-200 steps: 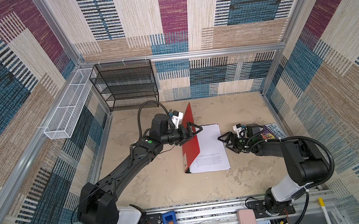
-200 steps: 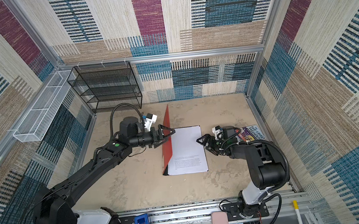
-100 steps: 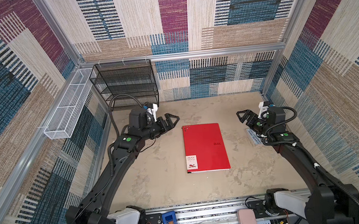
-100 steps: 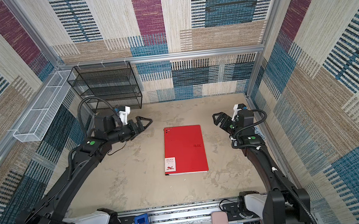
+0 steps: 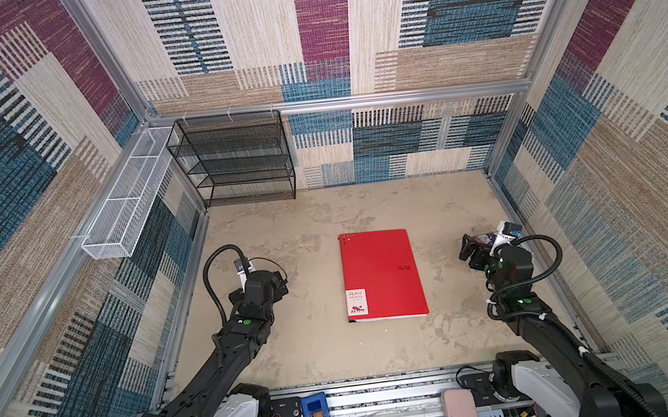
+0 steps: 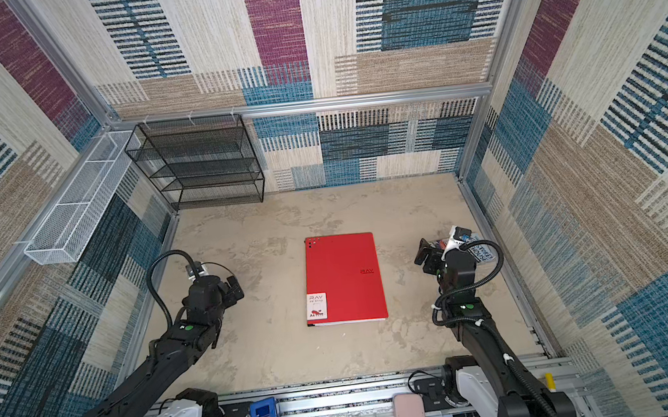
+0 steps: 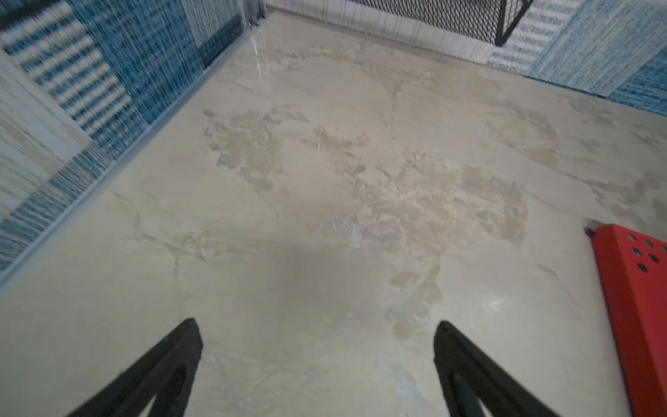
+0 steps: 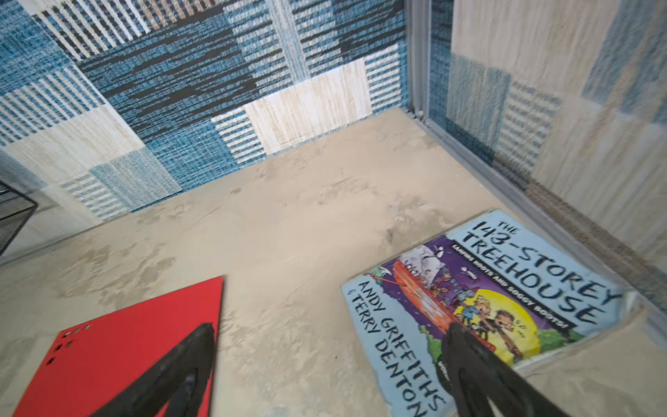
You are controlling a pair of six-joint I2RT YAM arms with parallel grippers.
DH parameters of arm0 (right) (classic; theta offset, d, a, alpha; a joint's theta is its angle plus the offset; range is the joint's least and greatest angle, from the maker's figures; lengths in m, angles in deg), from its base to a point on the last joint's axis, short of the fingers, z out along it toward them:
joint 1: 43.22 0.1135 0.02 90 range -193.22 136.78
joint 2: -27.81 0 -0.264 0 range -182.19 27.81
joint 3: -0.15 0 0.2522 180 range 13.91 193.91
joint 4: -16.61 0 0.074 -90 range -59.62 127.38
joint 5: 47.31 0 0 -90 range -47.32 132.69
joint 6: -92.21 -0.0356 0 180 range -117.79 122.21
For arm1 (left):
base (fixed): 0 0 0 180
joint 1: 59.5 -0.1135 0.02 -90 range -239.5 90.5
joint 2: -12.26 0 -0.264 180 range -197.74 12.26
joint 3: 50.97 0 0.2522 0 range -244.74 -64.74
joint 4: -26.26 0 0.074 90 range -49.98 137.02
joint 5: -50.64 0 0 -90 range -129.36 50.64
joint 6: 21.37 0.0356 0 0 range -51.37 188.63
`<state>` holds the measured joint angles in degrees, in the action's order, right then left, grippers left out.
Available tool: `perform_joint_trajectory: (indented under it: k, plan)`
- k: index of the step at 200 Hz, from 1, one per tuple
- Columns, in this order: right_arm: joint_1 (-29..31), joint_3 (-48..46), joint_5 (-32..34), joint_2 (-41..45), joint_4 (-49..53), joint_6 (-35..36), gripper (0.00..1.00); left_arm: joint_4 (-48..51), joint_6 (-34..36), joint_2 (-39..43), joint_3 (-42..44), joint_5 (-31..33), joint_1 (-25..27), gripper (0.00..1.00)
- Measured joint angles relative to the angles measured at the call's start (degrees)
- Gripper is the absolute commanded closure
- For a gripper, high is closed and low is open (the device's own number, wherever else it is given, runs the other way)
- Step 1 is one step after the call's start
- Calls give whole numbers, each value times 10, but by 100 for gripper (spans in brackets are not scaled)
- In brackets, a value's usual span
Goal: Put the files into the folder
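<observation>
Folder: red, closed, flat on worktop, centre of both top views. Left gripper: jaws wide, empty, centre-left. Right gripper: jaws wide, empty, centre-right, near colourful book.

**A:** What is reading clearly on the folder?

**B:** Its red cover is carrying "RAY" in dark letters toward the folder's right edge. The white label sticker at the folder's near left corner is showing "RAY" too, with "A4" beneath. The smaller print on it is coming out too fine to read.

**A:** Is anything lying to the right of the folder?

**B:** The book is showing "THE 143-STOREY TREEHOUSE". "ANDY GRIFFITHS & TERRY DENTON" is running along one side of its cover, and a black banner is reading "CAMPING HOOTS AND SOGGY BOOTS!"
</observation>
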<state>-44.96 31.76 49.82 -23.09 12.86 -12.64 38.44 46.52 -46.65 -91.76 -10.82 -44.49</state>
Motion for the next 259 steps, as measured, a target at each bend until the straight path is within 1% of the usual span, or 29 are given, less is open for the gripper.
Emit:
perform_joint_trajectory:
  k: [21,51,76,92,103,125,140,148,170,182,192,197,213,229,242,250,259]
  plan:
    - [-1,-31,23,-11,-73,20,0,-33,40,-26,-14,28,-5,0]
    - [-3,-54,34,-58,-146,38,0,-56,83,-34,-14,43,-17,1]
    - [-11,-77,34,-88,-203,46,0,-105,108,-51,28,44,-17,1]
    - [-17,-87,34,-106,-238,48,0,-153,128,-82,58,42,-22,0]
    - [-19,-92,33,-118,-262,50,0,-179,138,-104,62,39,-26,1]
    - [-23,-100,28,-159,-318,50,0,-262,157,-141,63,15,-40,0]
    - [-27,-99,18,-192,-344,50,0,-271,166,-153,52,-2,-51,0]
    - [-28,-97,9,-208,-363,50,0,-295,177,-160,50,-13,-56,0]
    - [-29,-70,-14,-249,-384,54,0,-345,198,-162,71,-24,-59,0]
    - [-29,-58,-28,-264,-400,62,0,-417,208,-179,102,-39,-67,0]
    - [-30,-58,-33,-275,-419,69,0,-509,214,-231,135,-44,-80,0]
    - [-30,-62,-35,-281,-433,73,0,-534,219,-258,148,-50,-86,1]
    - [-33,-69,-36,-296,-448,76,0,-548,231,-285,155,-83,-90,0]
    - [-34,-62,-49,-304,-461,84,0,-575,233,-287,131,-99,-99,0]
    - [-34,-54,-68,-314,-466,94,0,-544,232,-284,88,-113,-118,1]
    - [-33,-45,-85,-325,-468,103,0,-511,228,-289,47,-139,-136,0]
    - [-27,-38,-101,-346,-478,113,0,-495,223,-288,25,-160,-153,0]
